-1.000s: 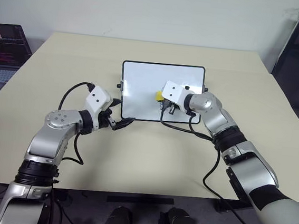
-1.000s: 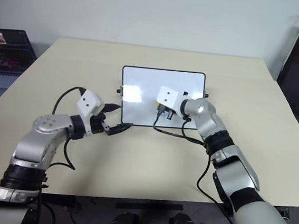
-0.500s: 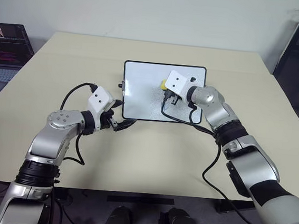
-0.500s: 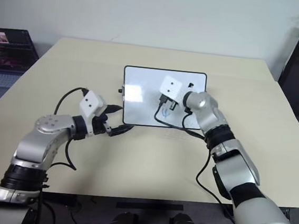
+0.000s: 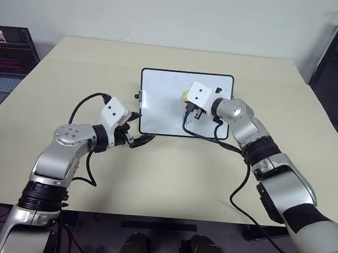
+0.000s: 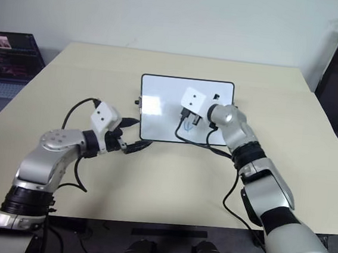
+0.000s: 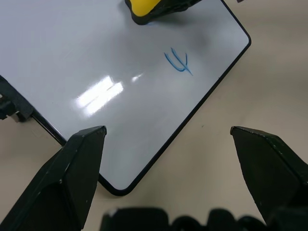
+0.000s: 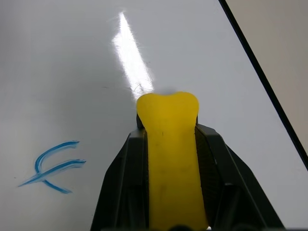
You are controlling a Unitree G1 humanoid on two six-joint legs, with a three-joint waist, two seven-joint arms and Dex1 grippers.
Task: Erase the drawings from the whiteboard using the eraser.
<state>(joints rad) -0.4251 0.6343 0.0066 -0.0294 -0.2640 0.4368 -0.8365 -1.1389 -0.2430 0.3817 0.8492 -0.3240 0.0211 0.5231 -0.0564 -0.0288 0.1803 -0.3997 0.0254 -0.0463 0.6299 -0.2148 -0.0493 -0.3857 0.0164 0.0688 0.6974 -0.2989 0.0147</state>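
1. The left gripper (image 5: pixel 137 130) is held open just off the board's (image 5: pixel 159 101) near left corner, nothing between its fingers.
2. The board is laid flat on the desk (image 5: pixel 164 174), nearer the far edge than the near one.
3. One blue mark (image 7: pixel 178 61) is seen near the board's near edge.
4. The eraser (image 8: pixel 172 159) is clamped in the right gripper (image 5: pixel 188 104), over the board's middle, beyond the mark.

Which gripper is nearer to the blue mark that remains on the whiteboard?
The right. The right gripper, shut on the eraser, is over the whiteboard just beside the blue mark. The left gripper, open, is at the board's near left corner, farther off.
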